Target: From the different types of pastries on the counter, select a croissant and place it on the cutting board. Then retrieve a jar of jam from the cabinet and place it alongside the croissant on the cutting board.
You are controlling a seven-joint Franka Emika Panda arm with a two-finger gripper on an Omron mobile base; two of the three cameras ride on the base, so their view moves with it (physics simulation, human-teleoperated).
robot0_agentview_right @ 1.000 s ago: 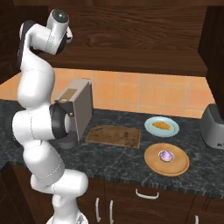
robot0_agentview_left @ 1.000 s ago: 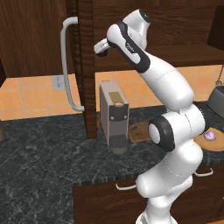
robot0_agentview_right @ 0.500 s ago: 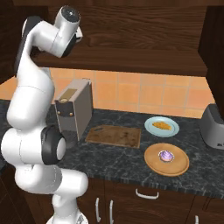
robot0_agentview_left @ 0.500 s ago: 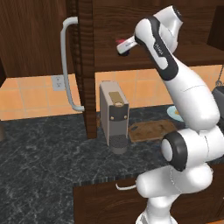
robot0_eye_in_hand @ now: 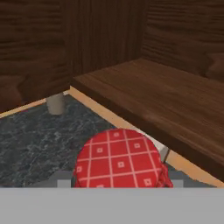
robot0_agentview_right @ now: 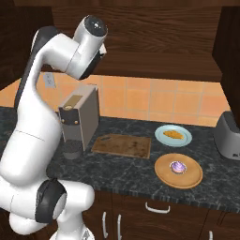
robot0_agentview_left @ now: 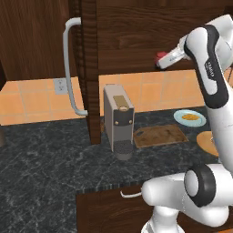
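Note:
My gripper [robot0_agentview_left: 163, 60] is held high in front of the cabinet's open shelf [robot0_eye_in_hand: 170, 100], shut on the jar of jam [robot0_agentview_left: 159, 56]. In the hand view the jar's red checked lid [robot0_eye_in_hand: 118, 161] sits close at the bottom, over the black counter [robot0_eye_in_hand: 30, 135]. The brown cutting board [robot0_agentview_left: 159, 135] [robot0_agentview_right: 122, 145] lies bare beside the coffee machine. The yellow-orange croissant [robot0_agentview_right: 173, 134] [robot0_agentview_left: 189, 117] rests on a light blue plate. The purplish-white pastry [robot0_agentview_right: 176, 166] sits on the round tan plate [robot0_agentview_right: 187, 177].
The cabinet door stands open to the left, its grey bar handle [robot0_agentview_left: 68, 68] facing out. A grey coffee machine [robot0_agentview_left: 119, 120] [robot0_agentview_right: 79, 117] stands left of the board. A toaster [robot0_agentview_right: 229, 136] is at the far right. A small cup [robot0_eye_in_hand: 55, 103] stands on the counter.
The arm has swung right and away from the cabinet's left side, carrying the red jar out along the shelf's front. Nothing on the counter has moved.

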